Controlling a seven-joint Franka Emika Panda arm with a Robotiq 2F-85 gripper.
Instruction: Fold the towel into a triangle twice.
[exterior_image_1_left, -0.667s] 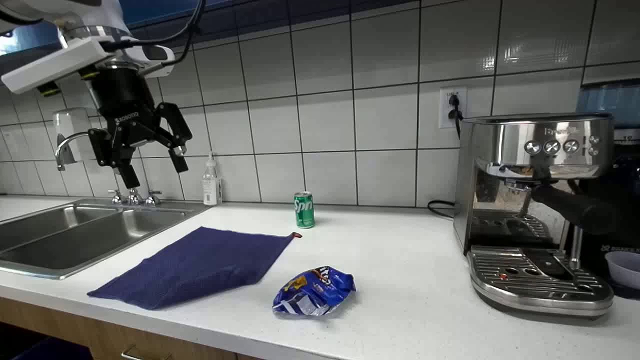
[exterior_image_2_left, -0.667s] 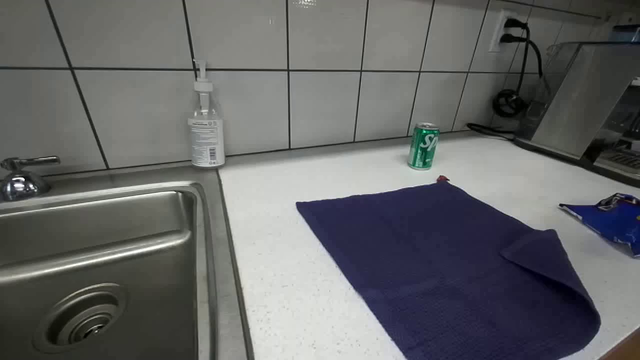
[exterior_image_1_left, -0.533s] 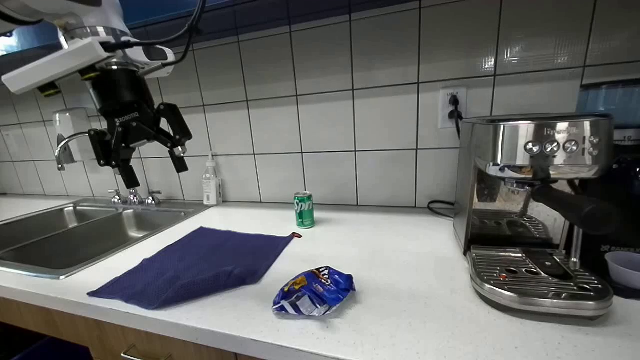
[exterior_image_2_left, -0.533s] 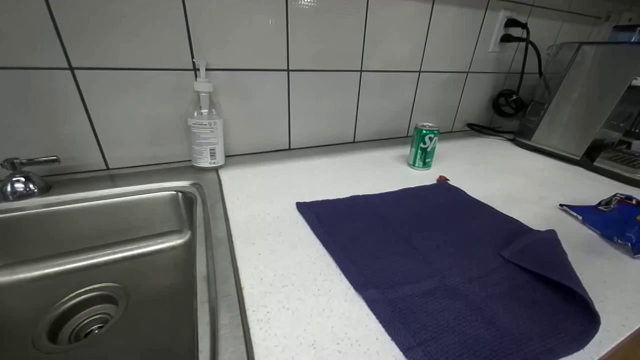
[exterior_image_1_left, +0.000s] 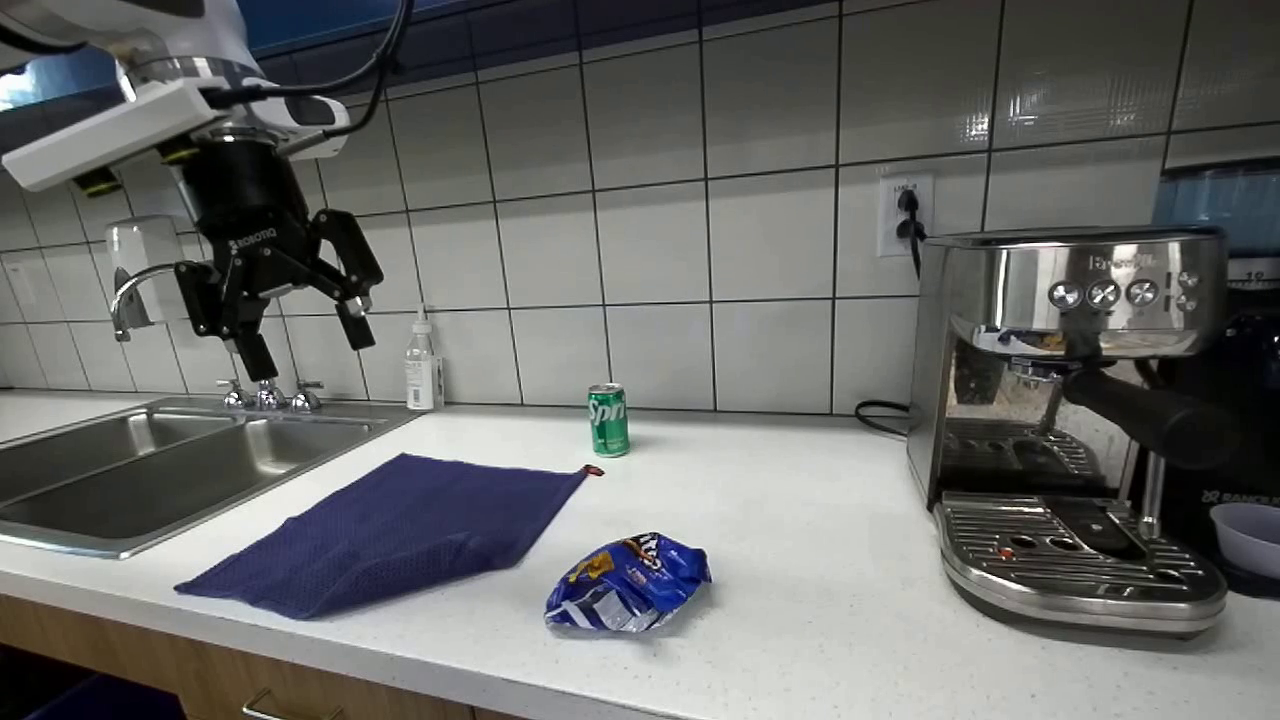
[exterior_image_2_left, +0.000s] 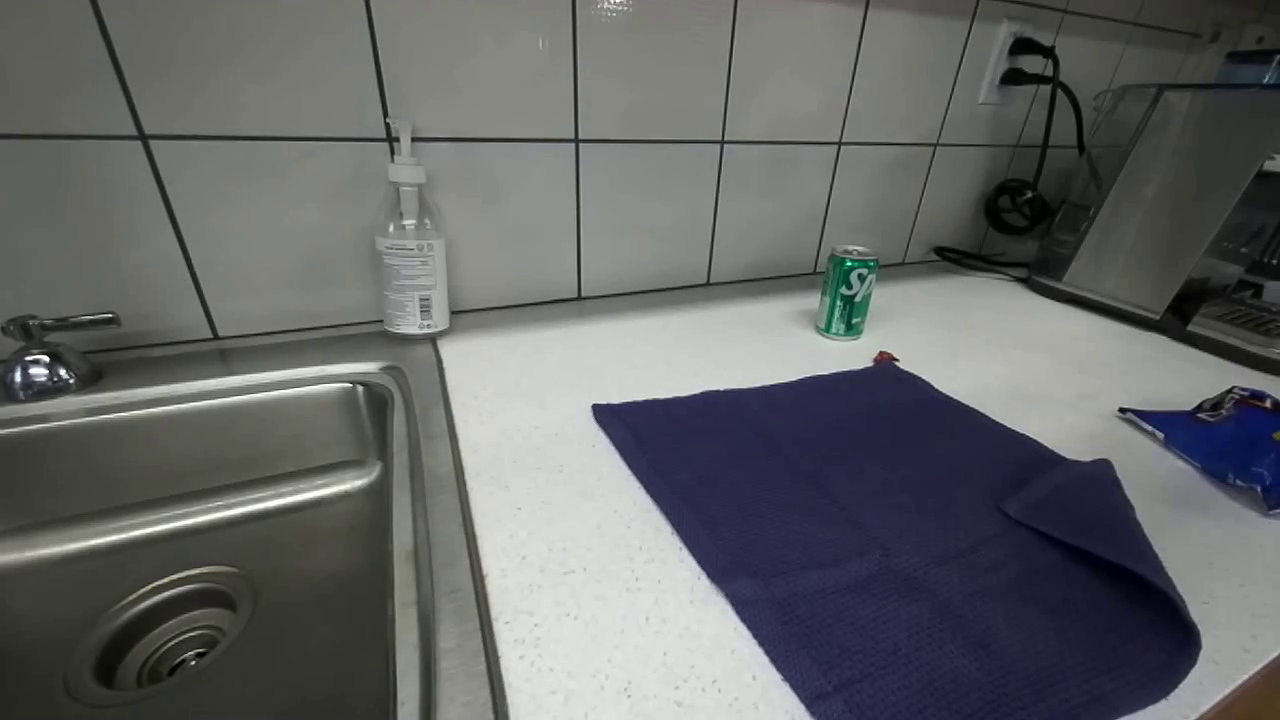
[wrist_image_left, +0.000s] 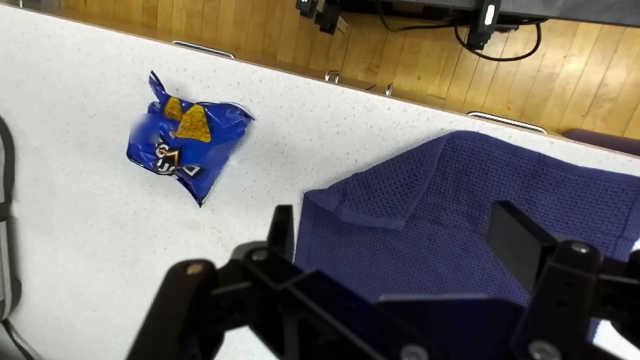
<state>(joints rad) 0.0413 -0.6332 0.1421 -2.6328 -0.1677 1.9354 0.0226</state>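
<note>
In an exterior view, the black two-fingered hand (exterior_image_1_left: 308, 347) hangs at upper left, spread wide, holding nothing; the dark navy-blue cloth towel (exterior_image_1_left: 410, 525) lies lower left on the white speckled surface (exterior_image_1_left: 820, 600). In an exterior view, a turned-over flap (exterior_image_2_left: 1085, 515) curls at lower right. Wrist view: that flap sits right of centre. No triangle, so first fold looks pending; next, surely: descend, pinch a corner, carry it diagonally.

Free air all the way between the spread hand (exterior_image_1_left: 310, 348), upper left, and the towel (exterior_image_1_left: 410, 525), lower left! Right of centre, a wide lane of desk (exterior_image_1_left: 800, 520) between the tortilla-chip bag (exterior_image_1_left: 628, 590) and the espresso machine (exterior_image_1_left: 1075, 290). Blocking the back: the Sprite can (exterior_image_1_left: 608, 425), upright near the towel's red-tipped corner.
</note>
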